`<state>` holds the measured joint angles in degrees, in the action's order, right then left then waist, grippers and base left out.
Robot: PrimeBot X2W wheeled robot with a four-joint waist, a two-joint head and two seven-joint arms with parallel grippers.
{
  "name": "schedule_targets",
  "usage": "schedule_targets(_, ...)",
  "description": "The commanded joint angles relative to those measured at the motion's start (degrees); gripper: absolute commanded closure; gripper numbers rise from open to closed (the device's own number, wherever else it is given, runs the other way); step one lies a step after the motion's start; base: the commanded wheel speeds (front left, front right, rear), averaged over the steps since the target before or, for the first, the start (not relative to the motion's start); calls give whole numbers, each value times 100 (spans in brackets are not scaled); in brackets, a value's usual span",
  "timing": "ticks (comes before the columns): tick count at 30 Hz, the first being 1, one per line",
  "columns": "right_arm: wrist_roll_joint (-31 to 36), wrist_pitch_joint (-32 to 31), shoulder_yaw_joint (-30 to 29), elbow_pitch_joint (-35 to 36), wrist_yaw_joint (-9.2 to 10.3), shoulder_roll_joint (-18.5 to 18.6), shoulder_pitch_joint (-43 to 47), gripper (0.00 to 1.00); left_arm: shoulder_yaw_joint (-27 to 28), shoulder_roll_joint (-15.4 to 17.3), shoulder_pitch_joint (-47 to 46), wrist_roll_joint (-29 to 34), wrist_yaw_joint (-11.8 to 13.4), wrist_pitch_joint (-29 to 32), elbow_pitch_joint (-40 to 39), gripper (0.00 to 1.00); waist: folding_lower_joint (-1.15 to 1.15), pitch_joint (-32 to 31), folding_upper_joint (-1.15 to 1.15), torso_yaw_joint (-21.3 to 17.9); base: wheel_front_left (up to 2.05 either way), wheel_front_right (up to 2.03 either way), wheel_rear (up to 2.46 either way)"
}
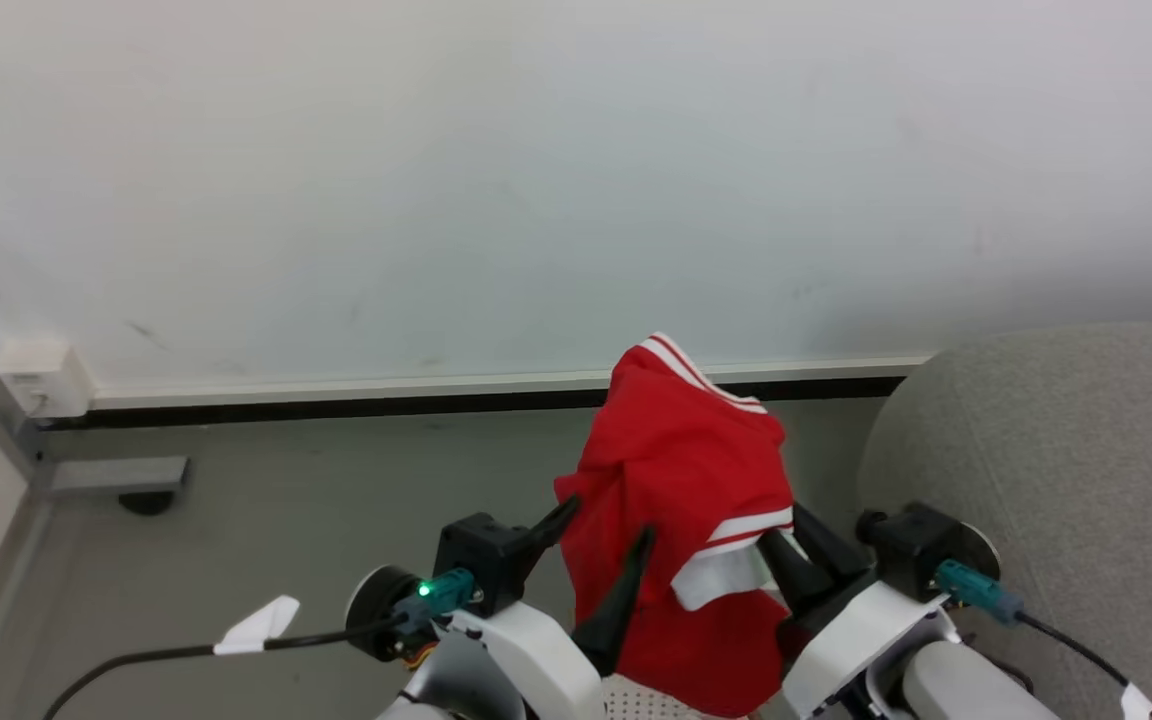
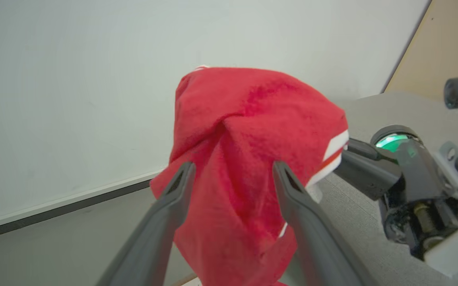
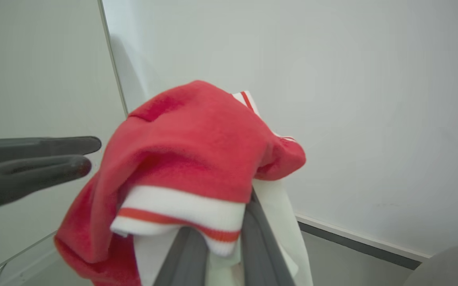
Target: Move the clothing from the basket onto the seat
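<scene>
**One pinch carries it all**

Your right tool [image 1: 786, 540] has its two long dark fingers drawn close together on the bright red garment of soft fabric with white striped trim [image 1: 676, 450]. It pinches the cloth at the banded white-and-red hem, and the rest is bunched over the fingers. Your left tool [image 2: 233, 165] stands wide open with one finger on each side of a hanging fold, and it grips nothing. You cannot tell from these views whether those fingers brush the cloth.

The red garment hangs in the air. Its lower end trails toward the rounded white perforated plastic basket [image 1: 641, 702], a slip of which shows beneath it. You cannot see whether the tail is clear of the basket. The large light grey woven-fabric sofa [image 1: 1056, 480] lies near on your right, and no cloth is on it yet.

Expect the garment to be light, limp and without any stiffness. It will likely sag, swing and fold on itself as you carry it. The nap looks fleecy, so it should grip rather than slip, and nothing about it seems fragile.

The doubled hem band is probably the firmest place to hold. If you want a second hold, take the thick fold between the left fingers. Keep the tail high enough that it does not snag on the basket rim.
</scene>
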<state>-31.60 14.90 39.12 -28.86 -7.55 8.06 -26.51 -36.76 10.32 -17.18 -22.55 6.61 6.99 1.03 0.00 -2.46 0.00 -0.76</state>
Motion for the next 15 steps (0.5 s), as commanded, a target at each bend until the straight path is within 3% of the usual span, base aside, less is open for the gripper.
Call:
schedule_targets(1, 16, 21, -125, 96, 12, 109, 72, 100, 9, 43, 66, -22, 19, -11, -35, 0, 0, 15, 0, -242, 0, 0, 0)
schedule_targets(15, 205, 9, -1214, 1023, 12, 983, 291, 100, -128, -28, 34, 41, 13, -212, -97, 0, 0, 260, 0, -1875, 0, 0, 0)
